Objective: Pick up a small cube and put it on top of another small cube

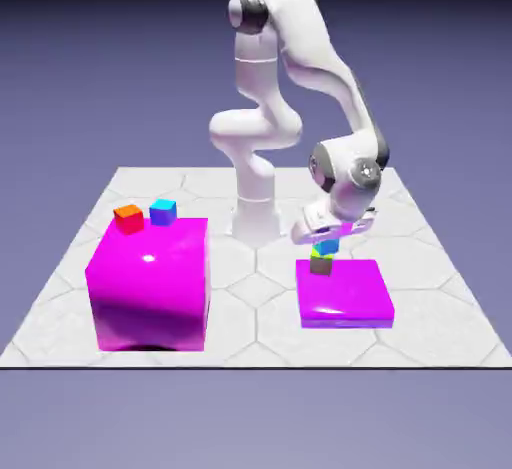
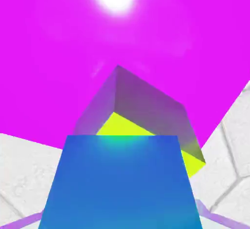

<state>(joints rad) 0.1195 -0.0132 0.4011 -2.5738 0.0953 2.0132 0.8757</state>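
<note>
Left to right from the tall magenta block: on its top, one red-orange cube and one blue cube. Right of it, one low magenta slab bearing one lime cube, with one teal cube directly above, pinched in the pincer. Whether touching, cannot tell. Probably light, rigid, smooth-faced; best gripped on opposite flat sides.
</note>
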